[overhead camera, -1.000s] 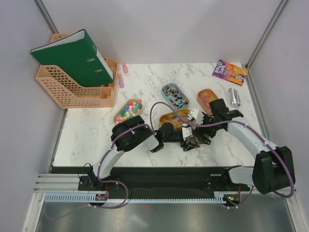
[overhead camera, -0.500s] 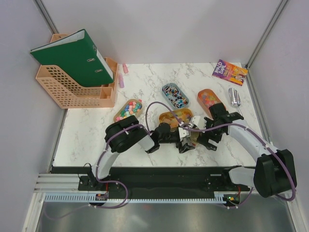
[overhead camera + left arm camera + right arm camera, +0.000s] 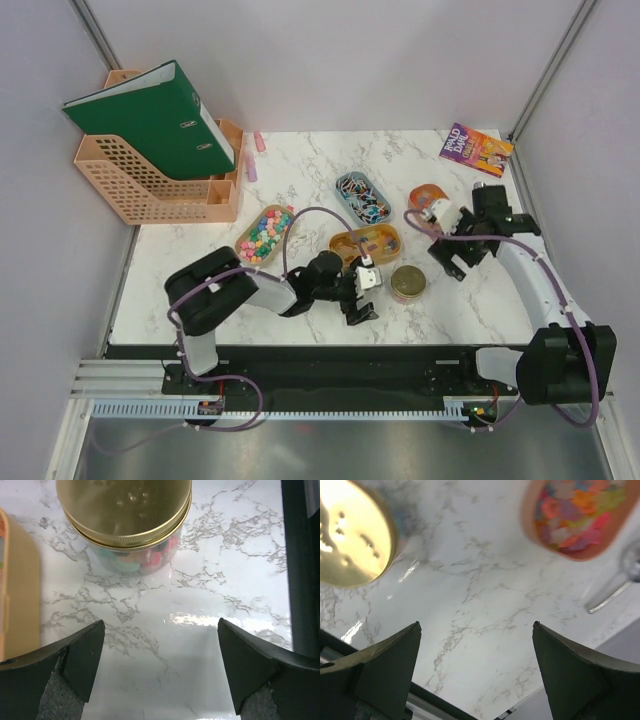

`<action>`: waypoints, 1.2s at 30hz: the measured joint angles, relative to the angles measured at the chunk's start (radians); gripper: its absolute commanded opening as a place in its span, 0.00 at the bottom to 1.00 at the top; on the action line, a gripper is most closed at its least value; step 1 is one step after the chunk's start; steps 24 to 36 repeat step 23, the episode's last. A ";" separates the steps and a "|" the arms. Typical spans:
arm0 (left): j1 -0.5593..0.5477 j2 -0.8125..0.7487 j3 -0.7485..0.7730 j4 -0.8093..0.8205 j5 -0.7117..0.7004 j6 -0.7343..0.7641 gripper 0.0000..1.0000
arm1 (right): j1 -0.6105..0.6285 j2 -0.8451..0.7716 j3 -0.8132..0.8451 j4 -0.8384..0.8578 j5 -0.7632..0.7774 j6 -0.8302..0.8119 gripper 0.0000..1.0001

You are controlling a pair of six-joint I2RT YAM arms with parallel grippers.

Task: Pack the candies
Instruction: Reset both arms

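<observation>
Lidded jar (image 3: pixel 407 283) holding candies (image 3: pixel 142 560) is standing on the table (image 3: pixel 200 290); left gripper (image 3: pixel 160 670) and right gripper (image 3: pixel 476 665) are hanging spread wide, pinching nothing.

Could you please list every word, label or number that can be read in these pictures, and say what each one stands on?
"ROALD DAHL": in yellow letters on the cover of the purple book at the far right; the smaller print under it is too small to read.
Green binder: no label can be read.
Gold lid: plain, with no lettering visible.
Nothing else in the three views carries legible text.
</observation>
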 measured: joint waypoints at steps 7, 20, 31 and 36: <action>0.063 -0.207 0.323 -0.510 -0.127 0.002 1.00 | -0.087 0.071 0.262 0.156 0.000 0.273 0.98; 0.502 -0.163 1.037 -1.027 -0.595 -0.133 1.00 | -0.088 0.293 0.468 0.531 0.412 0.719 0.98; 0.510 -0.173 1.001 -1.069 -0.618 -0.133 1.00 | -0.088 0.314 0.467 0.554 0.463 0.742 0.98; 0.510 -0.173 1.001 -1.069 -0.618 -0.133 1.00 | -0.088 0.314 0.467 0.554 0.463 0.742 0.98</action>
